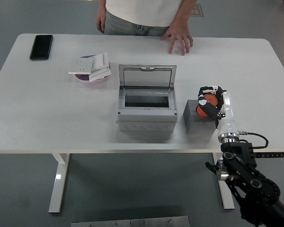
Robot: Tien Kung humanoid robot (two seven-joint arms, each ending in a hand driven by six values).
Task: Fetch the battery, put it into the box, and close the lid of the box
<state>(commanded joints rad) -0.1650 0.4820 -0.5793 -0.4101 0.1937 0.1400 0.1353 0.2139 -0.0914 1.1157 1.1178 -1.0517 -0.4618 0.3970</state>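
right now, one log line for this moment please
right hand: over battery, fingers curled, grasp unclear | box: lid open | left hand: out of view | person's hand: resting on table far edge

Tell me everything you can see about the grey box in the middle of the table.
The grey box looks like a plastic enclosure, rectangular, standing near the white table's front edge. Its hinged lid, a grey frame around a clear-looking panel, stands open, tilted back at the far side. A dark rectangular opening shows in the top face; nothing can be made out inside. Small screw-like dots mark the front corners. Nothing touches it; a dark grey block sits apart on its right.
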